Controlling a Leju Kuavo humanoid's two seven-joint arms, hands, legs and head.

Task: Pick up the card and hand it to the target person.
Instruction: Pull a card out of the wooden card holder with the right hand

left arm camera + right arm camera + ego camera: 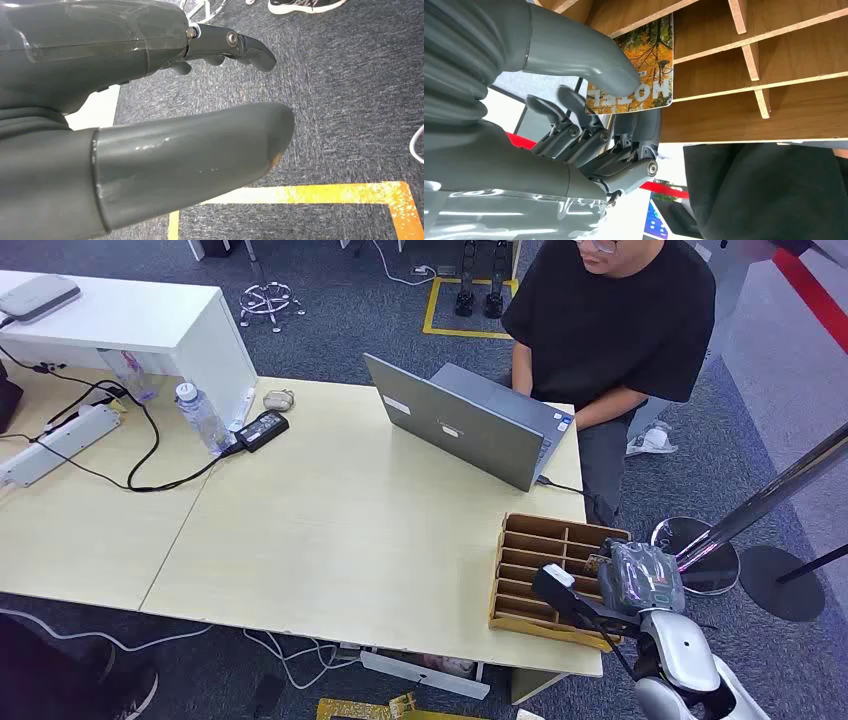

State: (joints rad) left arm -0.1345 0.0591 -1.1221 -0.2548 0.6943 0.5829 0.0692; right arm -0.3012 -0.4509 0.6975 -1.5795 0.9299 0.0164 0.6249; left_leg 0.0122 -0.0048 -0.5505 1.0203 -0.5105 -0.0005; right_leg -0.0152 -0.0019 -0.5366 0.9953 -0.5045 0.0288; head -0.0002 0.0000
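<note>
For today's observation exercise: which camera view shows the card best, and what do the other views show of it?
The right wrist view: the card, printed with autumn trees and lettering, sits close up, pinched by the right hand at the wooden organizer. In the head view the hand covers that spot. The left wrist view faces the carpet.

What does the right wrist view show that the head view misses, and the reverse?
Right wrist view alone: the card, an autumn-tree picture with lettering, pinched between the right robot hand's thumb and fingers at the wooden organizer. Head view alone: the laptop, the water bottle and the table. Both share the organizer, the hand, and the person in black.
</note>
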